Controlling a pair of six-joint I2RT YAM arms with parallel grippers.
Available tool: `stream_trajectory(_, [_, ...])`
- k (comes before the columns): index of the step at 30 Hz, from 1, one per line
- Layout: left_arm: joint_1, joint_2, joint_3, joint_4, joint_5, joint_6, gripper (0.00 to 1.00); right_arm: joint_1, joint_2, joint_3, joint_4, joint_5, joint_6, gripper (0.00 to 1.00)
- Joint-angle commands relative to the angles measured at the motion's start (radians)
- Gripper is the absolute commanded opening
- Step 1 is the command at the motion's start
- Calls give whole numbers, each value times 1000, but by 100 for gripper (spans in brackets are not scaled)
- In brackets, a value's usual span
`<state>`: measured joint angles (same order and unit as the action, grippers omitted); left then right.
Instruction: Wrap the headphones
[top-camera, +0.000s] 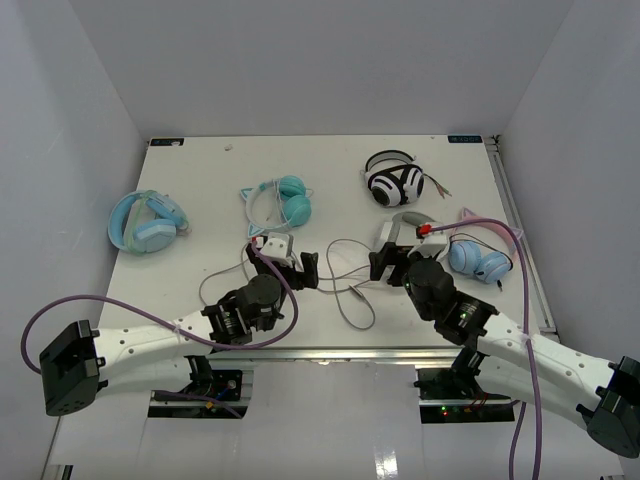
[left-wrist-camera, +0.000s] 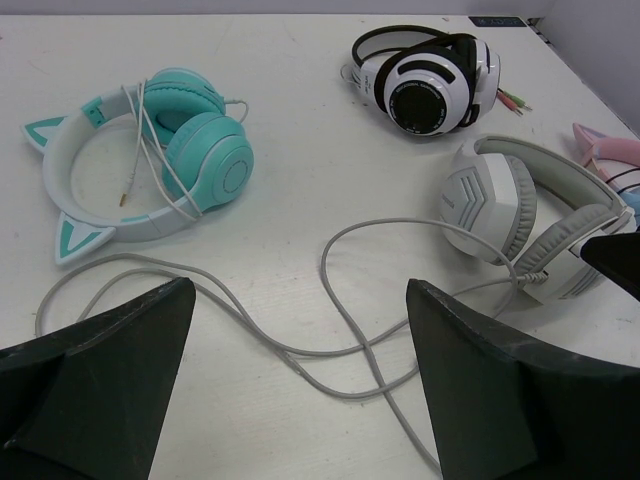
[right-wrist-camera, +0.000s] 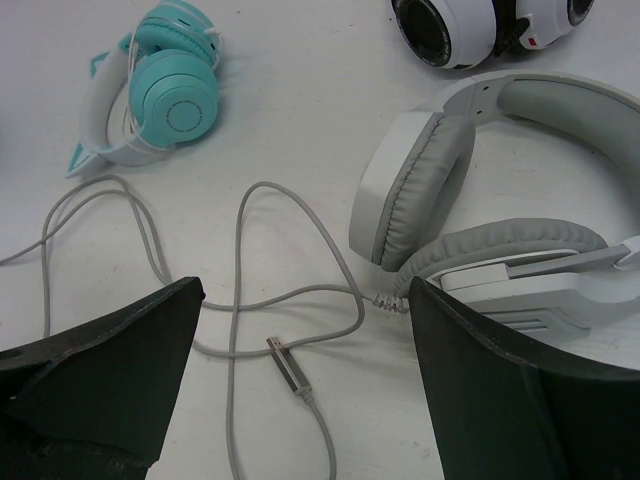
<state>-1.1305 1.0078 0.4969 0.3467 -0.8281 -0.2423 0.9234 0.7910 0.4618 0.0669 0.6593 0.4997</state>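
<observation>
Left gripper (left-wrist-camera: 300, 300) has its fingers spread wide with nothing between them, hanging over a loose stretch of the cable (left-wrist-camera: 330, 352) near the middle of the table (top-camera: 200, 180). Right gripper (right-wrist-camera: 305, 300) is the same deal: fingers well apart, holding nothing, parked over the spot where the cable crosses itself. The little plug lies on the table below the gap.

The headphones (right-wrist-camera: 480, 200) lie on the table just right of and a bit beyond the right gripper, with the grey cup padding showing. The cable comes out by the near cup and snakes off to the left in loose loops, totally unwrapped.

Farther out, there's a teal cat-ear pair (left-wrist-camera: 150, 160) beyond the left gripper and a black-and-white pair (left-wrist-camera: 430, 80) beyond the grey ones. A pale blue pair (top-camera: 148, 222) is way over by the left edge, and a pink-and-blue pair (top-camera: 480, 252) sits right next to the grey ones on the right.
</observation>
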Motion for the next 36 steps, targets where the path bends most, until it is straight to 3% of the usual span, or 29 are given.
stream_trajectory(1, [-1, -3, 14, 8, 19, 9, 98, 2, -12, 53, -6, 72, 45, 90])
stream_trajectory(7, [-2, 6, 15, 11, 20, 11, 98, 2, -24, 72, -99, 144, 114, 90])
stream_trajectory(12, [-2, 14, 19, 5, 18, 11, 98, -48, 11, 122, -141, 186, 109, 99])
stream_trajectory(16, [0, 18, 16, 12, 8, 12, 98, -173, 63, 218, -224, 195, 92, 88])
stream_trajectory(21, [-1, 25, 20, 9, 15, 12, 98, -494, 145, 285, -285, -24, 151, 82])
stream_trajectory(26, [-2, 12, 17, 6, 11, 9, 98, -549, 244, 298, -301, -197, 212, 77])
stream_trajectory(33, [-2, 3, 19, 3, 14, 8, 98, -549, 312, 319, -538, -187, 544, 78])
stream_trajectory(36, [-2, -3, 20, -2, 20, 6, 98, -548, 347, 339, -565, -184, 640, 81])
